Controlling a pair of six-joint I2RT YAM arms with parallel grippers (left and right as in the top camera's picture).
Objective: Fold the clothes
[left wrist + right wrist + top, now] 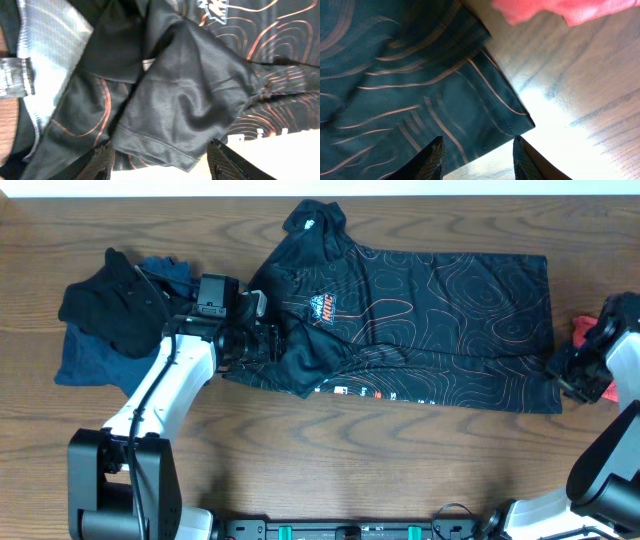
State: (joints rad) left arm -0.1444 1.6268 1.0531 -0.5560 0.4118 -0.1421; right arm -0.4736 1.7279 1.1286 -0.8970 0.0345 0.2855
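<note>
The black jersey [430, 320] with orange contour lines lies spread across the table, collar end at the left, hem at the right. A sleeve is folded over near its front left [190, 100]. My left gripper [262, 340] is open above that sleeve's cuff [160, 167], the fingers either side of it. My right gripper [562, 372] is open over the jersey's front right hem corner [515, 117], not gripping it.
A pile of dark clothes [115, 310] on a blue garment [85, 360] lies at the left. A pink-red cloth [588, 330] lies at the right edge, also in the right wrist view [560, 10]. Wooden table [350, 460] in front.
</note>
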